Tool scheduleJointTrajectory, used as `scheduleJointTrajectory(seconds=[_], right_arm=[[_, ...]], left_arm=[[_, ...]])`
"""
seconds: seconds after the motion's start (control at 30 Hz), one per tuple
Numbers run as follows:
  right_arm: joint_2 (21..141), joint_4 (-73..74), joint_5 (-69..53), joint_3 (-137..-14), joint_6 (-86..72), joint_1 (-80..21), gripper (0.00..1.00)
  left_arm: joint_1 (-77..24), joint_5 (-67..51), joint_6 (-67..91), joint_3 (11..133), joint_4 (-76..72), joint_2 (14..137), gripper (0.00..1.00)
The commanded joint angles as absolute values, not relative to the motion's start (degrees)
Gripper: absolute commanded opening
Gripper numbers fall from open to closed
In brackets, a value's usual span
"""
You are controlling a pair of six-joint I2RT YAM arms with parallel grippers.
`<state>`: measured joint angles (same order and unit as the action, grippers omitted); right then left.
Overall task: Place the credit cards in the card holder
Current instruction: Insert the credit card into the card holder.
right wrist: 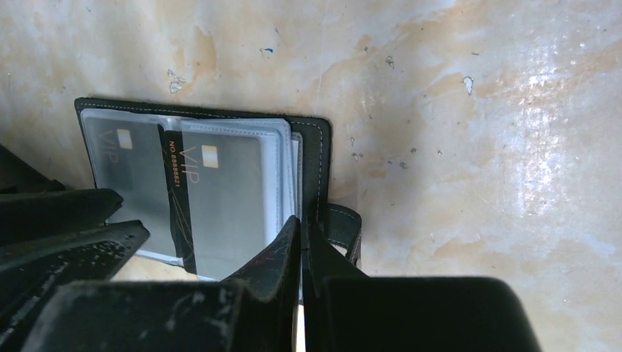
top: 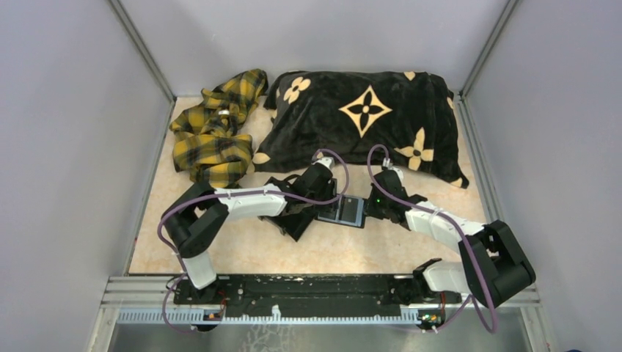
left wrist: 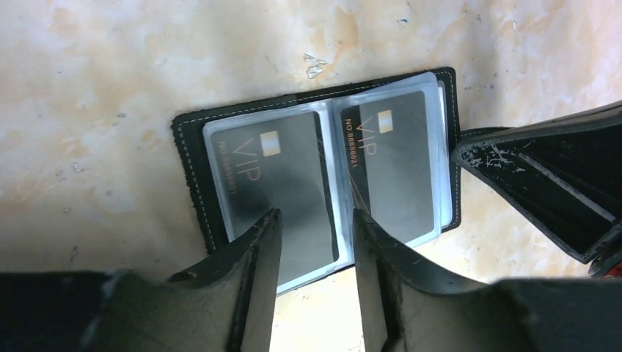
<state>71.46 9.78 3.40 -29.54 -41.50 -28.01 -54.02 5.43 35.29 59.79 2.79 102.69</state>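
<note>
The overhead view is softly and evenly lit from above, rather dim, with faint shadows on the table (top: 330, 249). Both wrist views are brighter and warmer. White glare spreads over the table at the right of the right wrist frame (strongest in the upper part). The card holder (left wrist: 315, 161) has a grey sheen on its clear sleeves. The left gripper (left wrist: 315, 216), at the bottom edge, is dark and soft-focused.
</note>
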Motion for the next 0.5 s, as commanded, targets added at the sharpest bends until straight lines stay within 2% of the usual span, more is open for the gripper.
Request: scheduleJointTrajectory(seconds=[0.0, 0.3, 0.47], right_arm=[[72.2, 7.0, 4.2, -28.9, -41.9, -28.4, 0.01], [72.2, 7.1, 4.7, -27.9, -42.1, -28.4, 0.0], [72.2, 7.1, 4.7, -27.8, -42.1, -28.4, 0.0]], left_arm=[[-52.9, 7.7, 34.6, 58.6, 1.4, 100.2, 0.41], [-52.6, 6.3, 32.6, 61.1, 2.8, 103.5, 0.15], [-52.8, 4.1, 31.6, 62.5, 3.7, 105.4, 0.09]])
